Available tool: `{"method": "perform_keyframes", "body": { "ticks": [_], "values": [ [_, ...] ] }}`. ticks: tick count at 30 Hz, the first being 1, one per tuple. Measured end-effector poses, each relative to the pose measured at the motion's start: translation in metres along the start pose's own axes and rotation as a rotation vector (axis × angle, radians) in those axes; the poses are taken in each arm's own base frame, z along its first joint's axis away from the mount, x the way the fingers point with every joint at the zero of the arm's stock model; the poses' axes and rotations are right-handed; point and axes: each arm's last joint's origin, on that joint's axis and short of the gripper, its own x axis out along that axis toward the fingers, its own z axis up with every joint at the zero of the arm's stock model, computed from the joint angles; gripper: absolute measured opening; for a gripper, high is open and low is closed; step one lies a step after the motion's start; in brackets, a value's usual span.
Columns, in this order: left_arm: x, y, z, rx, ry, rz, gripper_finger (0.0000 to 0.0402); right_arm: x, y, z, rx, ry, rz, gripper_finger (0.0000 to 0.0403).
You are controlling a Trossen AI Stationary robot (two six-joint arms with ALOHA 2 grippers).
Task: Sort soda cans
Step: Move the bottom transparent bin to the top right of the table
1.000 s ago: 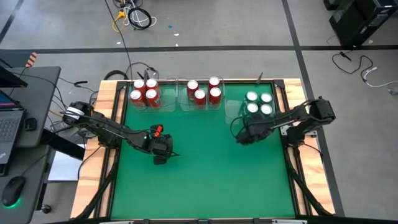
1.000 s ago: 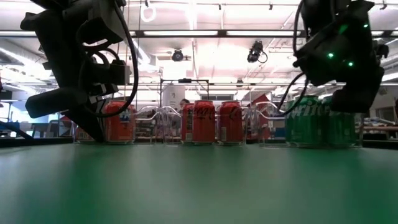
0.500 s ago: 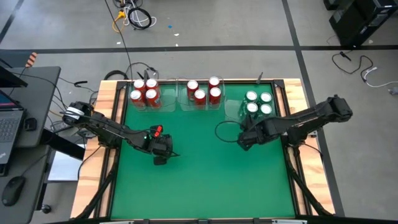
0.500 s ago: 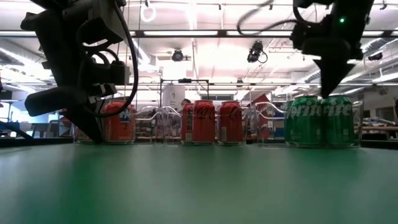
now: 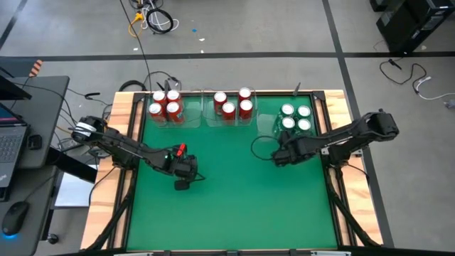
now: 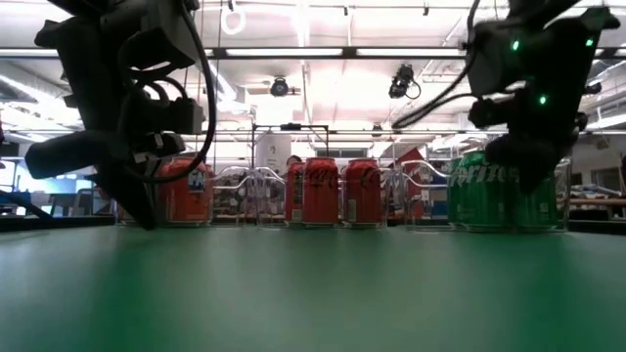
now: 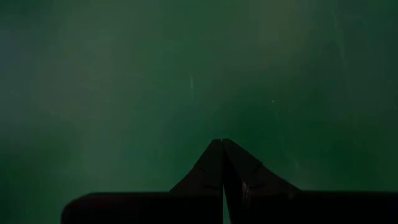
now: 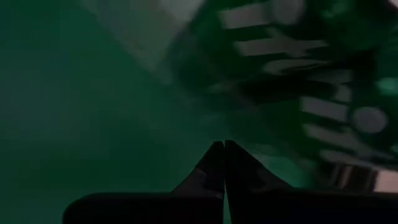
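Along the table's far edge, the soda cans stand upright on their bases in clear bins. Four red cans (image 5: 165, 104) are on the left, several more red cans (image 5: 233, 104) in the middle, and four green cans (image 5: 295, 118) on the right. In the low view they form a row: red cans (image 6: 321, 193), then green cans (image 6: 504, 191). My left gripper (image 5: 183, 176) hangs over the bare mat, left of centre, and is shut (image 7: 222, 144). My right gripper (image 5: 280, 156) is near the green cans, on their near-left side; it is shut (image 8: 224, 144) and holds nothing.
The green mat (image 5: 234, 199) lies open between the arms and toward the near edge. Wooden rails (image 5: 121, 135) frame the table. The clear bins (image 5: 266, 122) line the far edge. A desk with a laptop and mouse stands off the table's left side.
My right arm has shifted beside the green cans. Its gripper rose and tipped upward, then came down again a little lower and to the left of where it began. It stayed shut throughout. No can has moved.
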Motion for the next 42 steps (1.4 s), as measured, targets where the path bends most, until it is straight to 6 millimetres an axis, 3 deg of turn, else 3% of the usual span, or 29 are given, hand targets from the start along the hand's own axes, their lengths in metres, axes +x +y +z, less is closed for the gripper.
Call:
{"method": "perform_keyframes", "body": {
  "ticks": [10,17,24,28,33,42],
  "values": [
    [0.003,0.007,0.009,0.027,-0.057,-0.043,0.0001,0.029,-0.023,0.018,0.045,-0.027,-0.139,0.0000],
    [0.016,0.008,0.015,0.049,-0.260,-0.118,0.0001,0.041,-0.029,0.034,0.050,-0.040,-0.133,0.0000],
    [0.030,0.020,0.007,-0.008,-0.472,-0.197,0.0001,0.049,-0.034,0.049,0.052,-0.085,-0.132,0.0000],
    [0.032,0.031,-0.003,-0.049,-0.629,-0.295,0.0001,0.053,-0.040,0.054,0.047,-0.082,-0.149,0.0000],
    [0.031,0.045,-0.017,-0.103,-0.748,-0.288,0.0001,0.058,-0.046,0.062,0.027,-0.092,-0.157,0.0000],
    [0.015,0.067,-0.061,-0.194,-0.945,-0.287,0.0001,0.054,-0.050,0.066,-0.042,-0.123,-0.130,0.0000]
  ]
}}
